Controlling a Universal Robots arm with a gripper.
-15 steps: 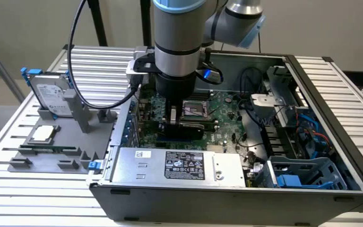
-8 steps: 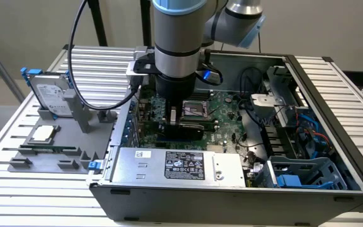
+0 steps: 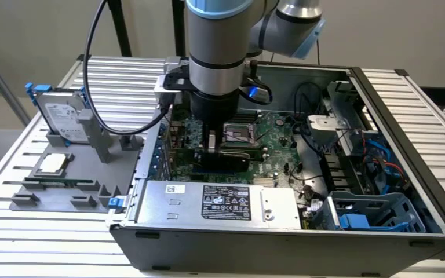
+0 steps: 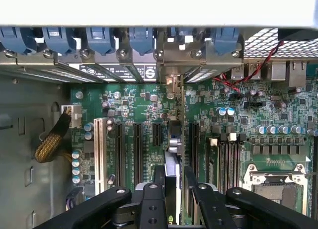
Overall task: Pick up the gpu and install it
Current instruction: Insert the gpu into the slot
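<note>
The gripper [image 4: 171, 189] is clamped on the gpu [image 4: 172, 154], which stands on edge over the motherboard [image 4: 144, 102] inside the computer case [image 3: 284, 243], its bracket near the rear slots. Pickup is done; it seems not fully seated.

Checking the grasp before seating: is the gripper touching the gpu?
Touching. The wrist view shows the gripper fingers closed against both sides of the upright gpu.

We see the open computer case [image 3: 284, 174] from high outside; our wrist camera looks closely past the gripper [image 4: 171, 189] at its motherboard [image 4: 149, 119].
</note>
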